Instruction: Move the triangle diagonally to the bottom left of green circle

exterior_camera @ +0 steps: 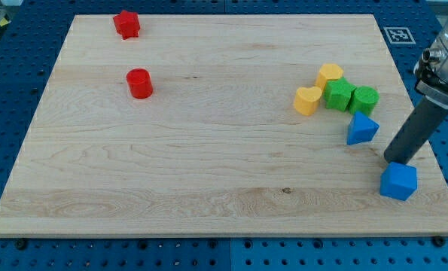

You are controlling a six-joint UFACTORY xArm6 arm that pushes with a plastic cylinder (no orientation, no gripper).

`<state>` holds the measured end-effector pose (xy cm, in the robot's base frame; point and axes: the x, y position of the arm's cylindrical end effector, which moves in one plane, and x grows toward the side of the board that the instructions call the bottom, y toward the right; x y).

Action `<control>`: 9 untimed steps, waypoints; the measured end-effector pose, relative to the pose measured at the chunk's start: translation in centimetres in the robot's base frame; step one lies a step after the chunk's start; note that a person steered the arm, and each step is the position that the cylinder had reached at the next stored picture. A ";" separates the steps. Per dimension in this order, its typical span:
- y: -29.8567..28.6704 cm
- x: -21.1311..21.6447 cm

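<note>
While the rod stands near the board's right edge, the scene reads as follows:

Tip: my tip (396, 161) is at the lower end of a dark rod that leans in from the view's upper right. It has no jaws, so no spread or pinched state applies.

Blue triangle: the blue triangle (361, 129) lies in the right part of the wooden board (208, 150), about halfway between the top and bottom edges. It sits up and to the view's left of my tip, near it, with a strip of bare wood between them.

Green circle: the green circle (365, 98) lies just above the blue triangle, toward the top edge, close to it. Whether they touch cannot be told.

Green block: a second green block (338, 95), shape unclear, sits against the green circle on its left side.

Yellow heart: the yellow heart (308, 100) lies just left of the green block.

Yellow block: a second yellow block (330, 74), shape unclear, sits above the green block, toward the top edge.

Blue cube: the blue cube (398, 181) lies near the bottom right corner, directly below my tip and very close to it.

Red cylinder: the red cylinder (139, 83) stands in the left part of the board.

Red block: a red block (126, 24), shape unclear, lies near the top left corner.
</note>
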<state>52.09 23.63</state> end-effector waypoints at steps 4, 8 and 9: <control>-1.0 -5.6; -3.2 -5.4; -3.6 -4.9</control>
<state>47.15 20.05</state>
